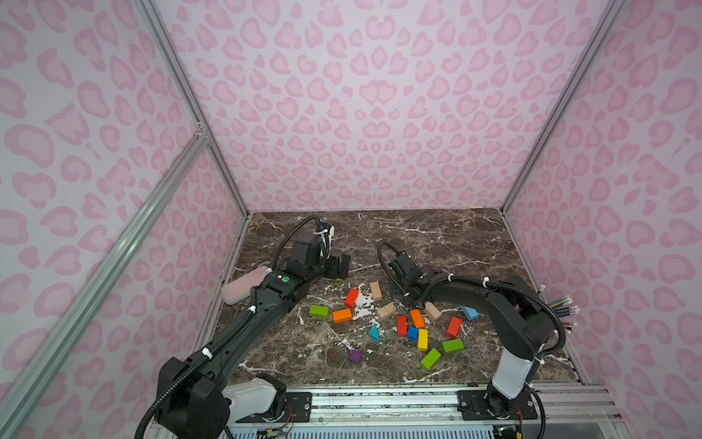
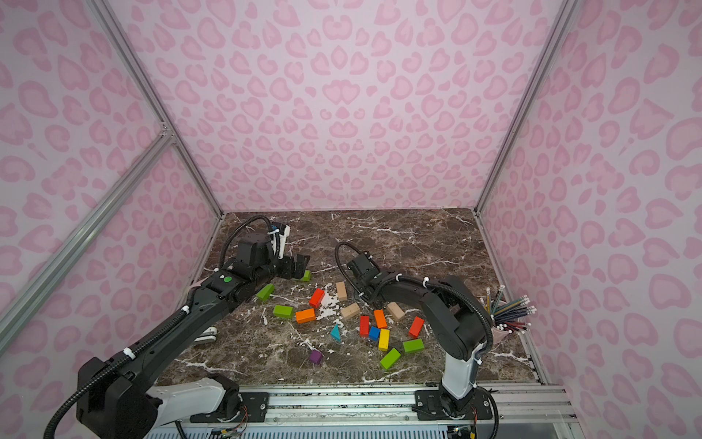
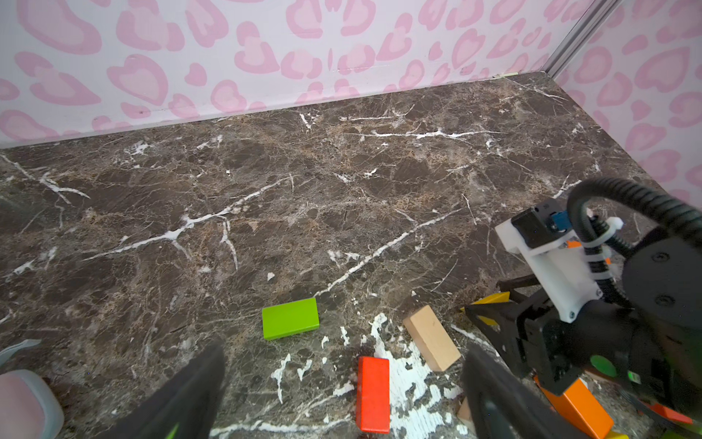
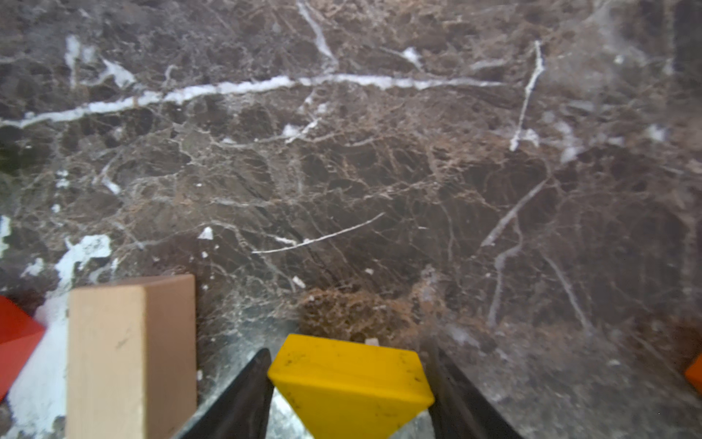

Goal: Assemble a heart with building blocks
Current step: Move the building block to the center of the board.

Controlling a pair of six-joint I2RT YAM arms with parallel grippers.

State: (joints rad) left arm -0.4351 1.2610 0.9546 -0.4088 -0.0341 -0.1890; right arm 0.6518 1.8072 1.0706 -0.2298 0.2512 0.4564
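Building blocks (image 1: 418,318) lie scattered loose; yellow wedge (image 4: 349,384) pinched.

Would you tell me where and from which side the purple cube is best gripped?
Come straight down from above and pinch two opposite side faces of the purple cube. It sits flat on the table with clear space all round, so every side looks reachable. Its flat, parallel faces should give an even hold.

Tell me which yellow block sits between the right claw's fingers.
The triangular wedge, hemmed in by the right claw. The long yellow brick lies free beside the blue cube.
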